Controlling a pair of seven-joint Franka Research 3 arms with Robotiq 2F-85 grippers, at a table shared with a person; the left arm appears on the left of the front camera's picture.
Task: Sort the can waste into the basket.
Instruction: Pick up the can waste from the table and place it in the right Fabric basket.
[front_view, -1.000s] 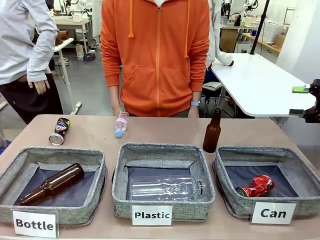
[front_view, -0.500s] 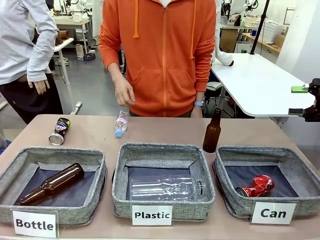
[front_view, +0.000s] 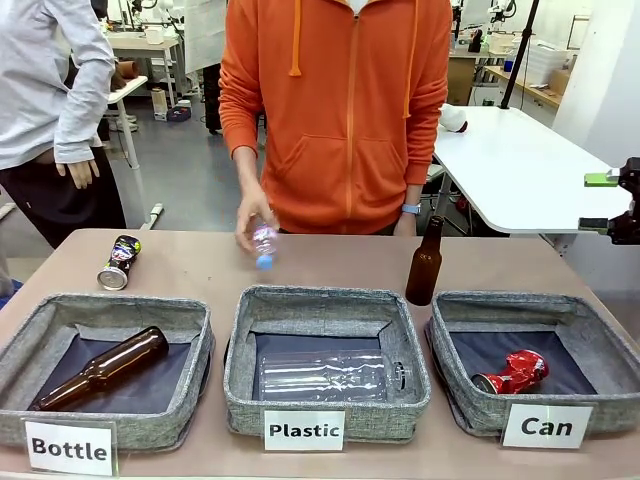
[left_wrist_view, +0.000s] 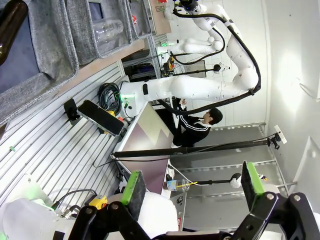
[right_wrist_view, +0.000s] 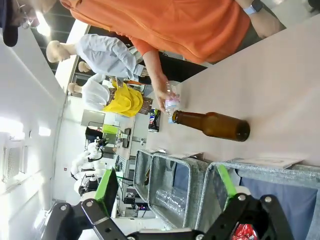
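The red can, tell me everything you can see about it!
The red can is a small, shiny metal drink can that looks dented and crumpled. It lies on its side, slanted, with its silvery end pointing toward the front left. It rests on the dark floor of the grey woven basket, the one with the white "Can" card, close to the front wall. No hand is touching it, and nothing else is in there with it.
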